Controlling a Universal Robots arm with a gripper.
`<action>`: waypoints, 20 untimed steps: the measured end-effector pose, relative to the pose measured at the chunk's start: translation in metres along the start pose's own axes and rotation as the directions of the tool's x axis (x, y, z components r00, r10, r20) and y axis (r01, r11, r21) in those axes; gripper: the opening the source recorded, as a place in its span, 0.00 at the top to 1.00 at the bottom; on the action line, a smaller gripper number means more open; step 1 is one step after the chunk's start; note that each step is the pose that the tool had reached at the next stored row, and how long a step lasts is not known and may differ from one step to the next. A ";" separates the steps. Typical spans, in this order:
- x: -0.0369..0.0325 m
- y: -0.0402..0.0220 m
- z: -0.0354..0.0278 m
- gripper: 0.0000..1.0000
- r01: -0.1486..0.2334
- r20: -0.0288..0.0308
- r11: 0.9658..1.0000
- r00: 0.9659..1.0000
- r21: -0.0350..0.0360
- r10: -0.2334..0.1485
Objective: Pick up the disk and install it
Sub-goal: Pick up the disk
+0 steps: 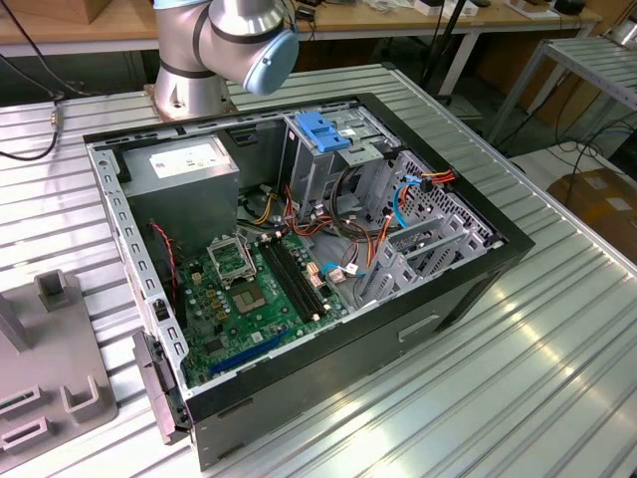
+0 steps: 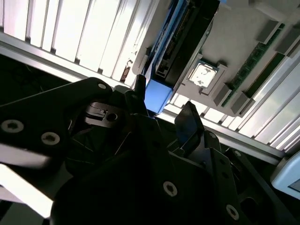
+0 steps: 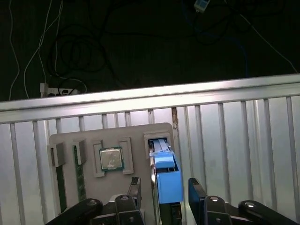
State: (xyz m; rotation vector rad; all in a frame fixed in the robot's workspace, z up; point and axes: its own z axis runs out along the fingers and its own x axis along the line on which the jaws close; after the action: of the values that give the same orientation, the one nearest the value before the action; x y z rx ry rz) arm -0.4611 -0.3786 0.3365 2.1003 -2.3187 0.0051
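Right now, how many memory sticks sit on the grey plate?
2. One memory stick stands in the slot beside the processor; the other in the next slot, farther from the disk. More may be hidden.

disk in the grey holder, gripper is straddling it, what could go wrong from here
The gripper is open around the disk, which stands on edge in the grey holder; an uneven close could tilt or jam it in its slot.
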 end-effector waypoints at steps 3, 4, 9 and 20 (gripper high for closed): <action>0.0016 -0.0001 0.0004 0.47 0.003 0.000 1.000 1.000 0.000 -0.003; 0.0016 -0.0001 0.0004 0.47 0.003 0.000 1.000 1.000 0.000 -0.003; 0.0019 -0.0001 0.0005 0.47 0.003 0.000 1.000 1.000 0.000 -0.003; 0.0039 -0.0003 0.0014 0.47 0.003 0.000 1.000 1.000 0.000 -0.003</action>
State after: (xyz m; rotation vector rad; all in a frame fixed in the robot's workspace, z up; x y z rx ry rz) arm -0.4611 -0.3825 0.3352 2.1039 -2.3156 0.0052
